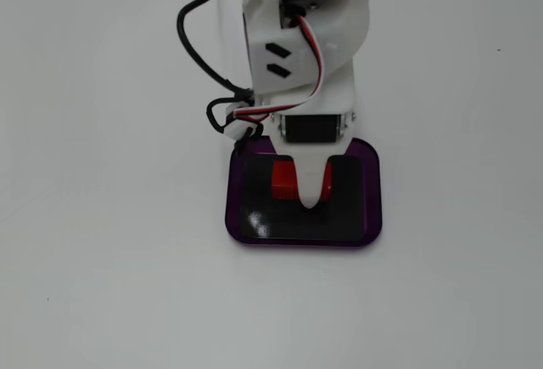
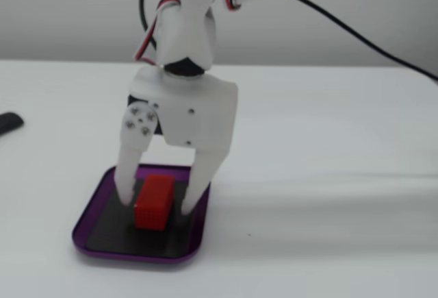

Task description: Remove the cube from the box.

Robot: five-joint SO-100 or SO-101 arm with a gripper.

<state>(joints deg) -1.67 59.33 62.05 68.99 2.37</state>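
The red cube (image 1: pixel 283 178) lies on the black floor of the purple-rimmed box (image 1: pixel 374 191), near its middle in this fixed view. In the other fixed view the cube (image 2: pixel 154 202) stands in the middle of the box (image 2: pixel 89 224). My white gripper (image 2: pixel 157 205) is lowered into the box and open, with one finger on each side of the cube and the tips near the floor. A small gap shows by each finger. From above, the gripper (image 1: pixel 290 187) shows one white finger (image 1: pixel 314 187) across the cube; the arm hides the other.
The box sits on a plain white table. The arm's black and red-white cables (image 1: pixel 197 47) loop out to the left of the wrist. A small dark object (image 2: pixel 8 122) lies at the left edge of the table in the side-on fixed view.
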